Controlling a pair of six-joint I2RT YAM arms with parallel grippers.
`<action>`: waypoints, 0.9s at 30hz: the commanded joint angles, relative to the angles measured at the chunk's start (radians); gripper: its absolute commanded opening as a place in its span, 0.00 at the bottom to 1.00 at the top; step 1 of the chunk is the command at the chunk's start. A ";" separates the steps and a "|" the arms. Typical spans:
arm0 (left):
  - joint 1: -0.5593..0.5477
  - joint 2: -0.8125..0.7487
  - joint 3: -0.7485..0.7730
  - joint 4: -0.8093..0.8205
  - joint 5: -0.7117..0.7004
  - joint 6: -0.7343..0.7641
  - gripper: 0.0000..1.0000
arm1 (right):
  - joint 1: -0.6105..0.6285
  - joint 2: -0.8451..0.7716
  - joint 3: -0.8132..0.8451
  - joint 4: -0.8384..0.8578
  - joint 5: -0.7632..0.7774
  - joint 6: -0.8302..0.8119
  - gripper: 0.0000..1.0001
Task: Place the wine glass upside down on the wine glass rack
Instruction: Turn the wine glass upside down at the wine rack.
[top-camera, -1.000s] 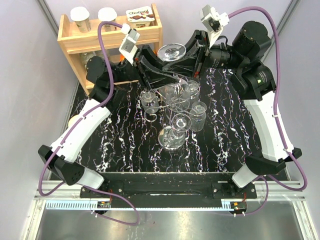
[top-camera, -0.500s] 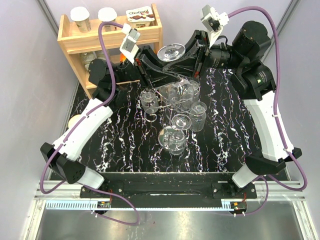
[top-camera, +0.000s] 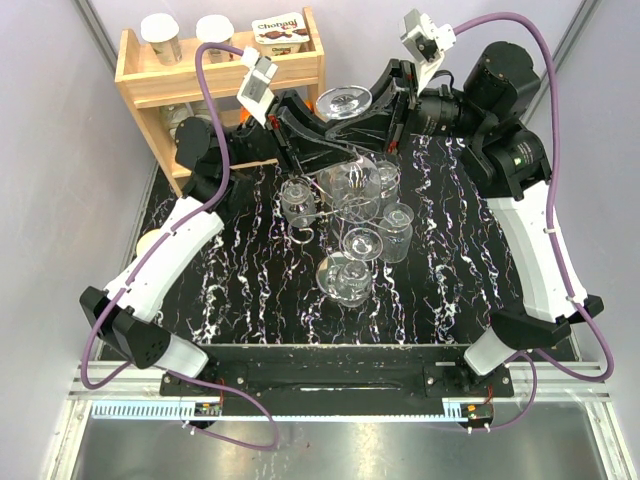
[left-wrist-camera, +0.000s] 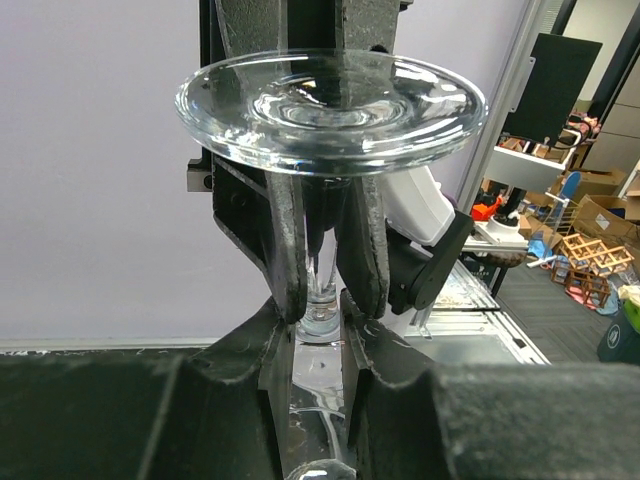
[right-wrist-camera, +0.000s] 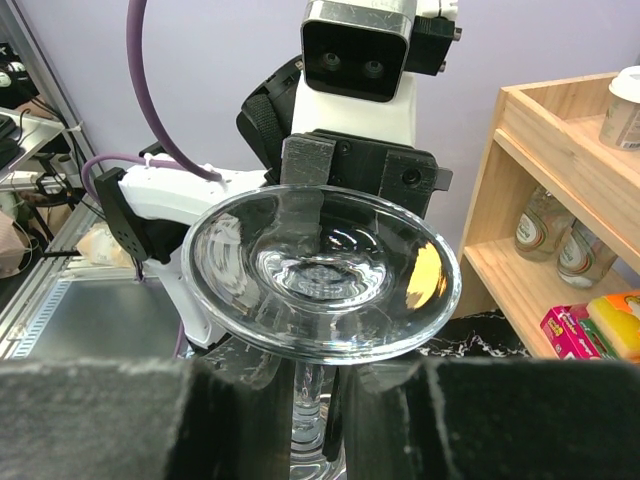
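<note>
The wine glass is held upside down above the back of the table, its round foot (top-camera: 343, 102) on top and its bowl (top-camera: 355, 182) below. My right gripper (top-camera: 366, 125) comes in from the right and is shut on the stem just under the foot (right-wrist-camera: 320, 270). My left gripper (top-camera: 338, 155) comes in from the left and is shut on the stem (left-wrist-camera: 322, 300) lower down, by the bowl. In the left wrist view the right gripper's fingers (left-wrist-camera: 285, 250) clamp just above my own. The wine glass rack, a silver wire stand with a scroll arm (top-camera: 300, 238) and a disc base (top-camera: 330, 275), stands directly below.
Other clear glasses hang on the rack (top-camera: 398, 232) (top-camera: 298, 202) (top-camera: 360, 245). A wooden shelf (top-camera: 140, 85) with cups and a yoghurt box stands at the back left, close behind the left arm. A pale round object (top-camera: 148, 241) lies at the table's left edge.
My left gripper has narrowed onto the stem and its arm has shifted slightly backward. The right gripper and the glass have stayed almost in place.
</note>
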 joint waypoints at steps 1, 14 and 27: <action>0.005 -0.038 0.005 -0.045 0.032 0.022 0.00 | -0.010 -0.041 0.006 0.080 0.036 -0.026 0.00; -0.038 -0.012 -0.016 0.081 0.026 -0.047 0.51 | -0.010 -0.012 0.047 0.097 0.036 -0.037 0.00; -0.064 0.050 0.008 0.122 -0.012 -0.035 0.65 | -0.010 0.009 0.068 0.127 0.039 -0.008 0.00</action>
